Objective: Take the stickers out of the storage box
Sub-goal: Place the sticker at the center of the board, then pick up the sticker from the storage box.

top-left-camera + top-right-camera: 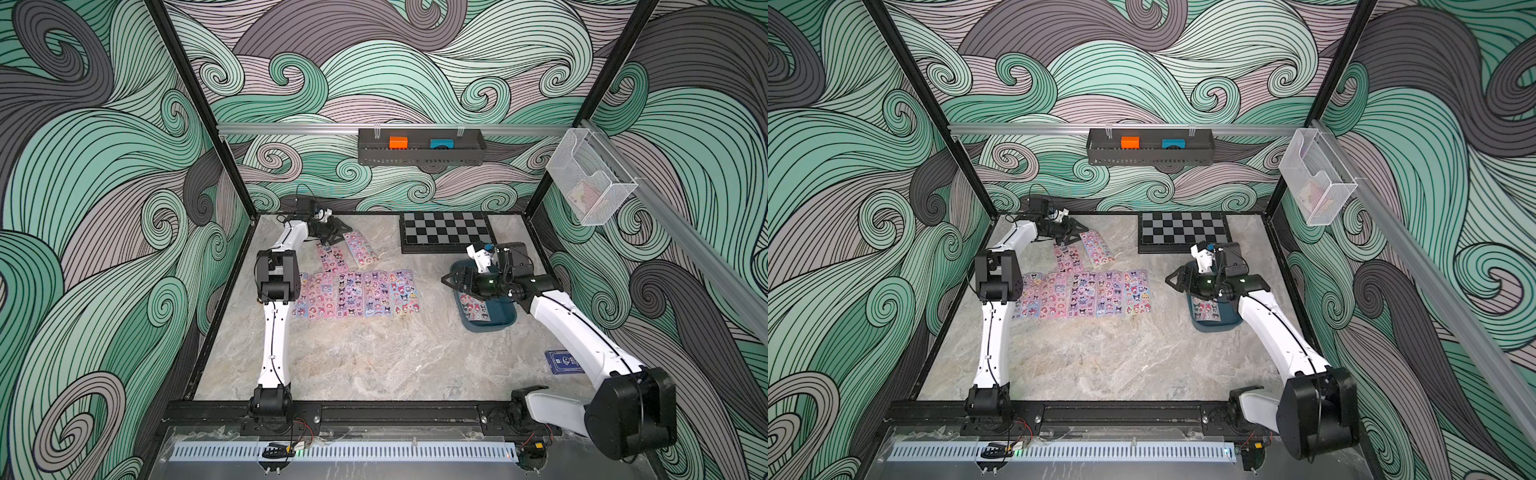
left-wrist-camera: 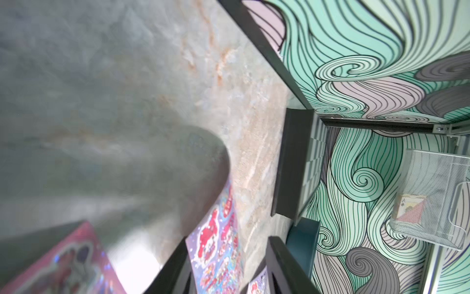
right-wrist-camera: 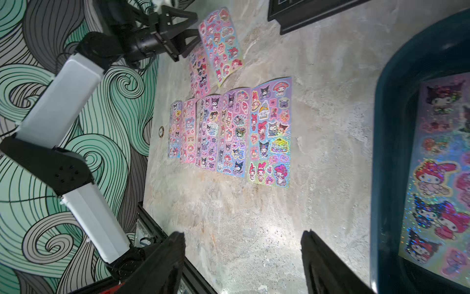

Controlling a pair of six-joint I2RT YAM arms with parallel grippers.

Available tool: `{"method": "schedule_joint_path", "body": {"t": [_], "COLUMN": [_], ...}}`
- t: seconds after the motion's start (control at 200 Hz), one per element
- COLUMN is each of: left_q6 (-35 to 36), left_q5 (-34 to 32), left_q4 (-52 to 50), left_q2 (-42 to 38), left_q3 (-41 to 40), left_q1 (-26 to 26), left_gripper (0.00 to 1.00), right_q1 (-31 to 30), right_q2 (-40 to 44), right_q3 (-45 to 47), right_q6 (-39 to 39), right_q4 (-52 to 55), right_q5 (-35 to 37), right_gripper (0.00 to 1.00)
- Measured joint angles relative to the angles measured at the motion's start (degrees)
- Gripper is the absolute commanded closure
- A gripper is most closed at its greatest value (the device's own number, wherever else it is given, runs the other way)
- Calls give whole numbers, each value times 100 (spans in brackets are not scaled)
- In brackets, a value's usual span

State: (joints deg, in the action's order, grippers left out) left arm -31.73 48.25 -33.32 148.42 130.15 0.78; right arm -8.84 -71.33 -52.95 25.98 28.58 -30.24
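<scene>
The tabletop (image 1: 374,365) was a smooth slab printed with grey-beige marble veining. Nearest, beside the right arm, a small dark blue card pack (image 1: 562,362) lay flat. Beyond it, on the right side of the table, sat the storage box (image 1: 492,327), a shallow dark teal plastic tub with rounded corners and a glossy rolled rim. One glittery sheet (image 3: 437,165) lay flat on its floor, crowded with cartoon figures.

Level with the box and well apart to its left, the stickers (image 1: 357,293) lay out on the marble. Five thin, narrow sheets in pink, purple and pale blue sat long side to long side with their edges overlapping, their film throwing holographic sparkle. Farther back, two more sheets (image 1: 347,251) lay at an angle, one overlapping the other.

Against the back edge was a flat chessboard (image 1: 446,230) with grey and black squares in a dark frame. On the rear wall hung a black perforated tray (image 1: 419,160) holding an orange block (image 1: 397,142) and a blue block (image 1: 441,144). A clear plastic bin (image 1: 590,183) hung on the right rail.

The right claw (image 3: 243,233) hovered by the box rim on the side facing the row. Its jaws were spread wide over bare marble with nothing between them.

The left claw (image 1: 343,237) was low at the far ends of the two angled sheets, its jaws partly apart. One sheet's end stood curled up off the table between its fingers (image 2: 178,264), released rather than pinched.
</scene>
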Motion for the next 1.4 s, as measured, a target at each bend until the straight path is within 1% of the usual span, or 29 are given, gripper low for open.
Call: {"method": "schedule_joint_path", "body": {"t": [0.05,0.085,0.15,0.25,0.32,0.4,0.485,0.55,0.68,0.791,0.886,1.006,1.086,1.246,1.401], "left_q6": [2,2,-46,-138,-177,-175,-98,-79,-79,-72,-92,-234,-341,-407,-387], "left_q5": [24,33,39,-2,-11,-2,46,81,109,101,68,-4,-37,-109,-227], "left_q4": [-24,-7,133,540,798,887,706,675,664,684,798,1132,1377,1659,1759], "left_q2": [-299,-595,-1255,-2306,-2728,-2774,-2535,-2398,-2347,-2433,-2732,-3438,-3901,-4363,-4629], "left_q3": [-195,-442,-1075,-2083,-2424,-2356,-2109,-2124,-2575,-3056,-3709,-4710,-5171,-5342,-5392], "left_q1": [37,68,125,179,212,210,210,208,190,164,131,70,-20,-348,-732], "left_gripper": [45,37,29,28,28,28,29,30,30,30,30,30,30,30,30], "right_q1": [92,149,223,321,407,466,470,468,470,501,529,560,597,669,684], "right_q2": [2,2,9,22,22,22,22,22,-11,-271,-647,-1134,-1410,-1818,-2293], "right_q3": [42,57,59,57,57,52,52,52,42,-101,-317,-623,-750,-874,-1108], "right_q6": [-35,-79,-188,-341,-420,-457,-483,-494,-577,-693,-852,-1108,-1270,-1484,-1561], "right_q4": [68,125,240,411,481,529,553,562,601,708,804,1032,1128,1305,1364], "right_q5": [72,164,361,597,671,695,710,719,813,1025,1364,1912,2264,2688,2833], "right_gripper": [20,18,16,16,15,16,15,15,12,10,6,4,2,2,1]}}
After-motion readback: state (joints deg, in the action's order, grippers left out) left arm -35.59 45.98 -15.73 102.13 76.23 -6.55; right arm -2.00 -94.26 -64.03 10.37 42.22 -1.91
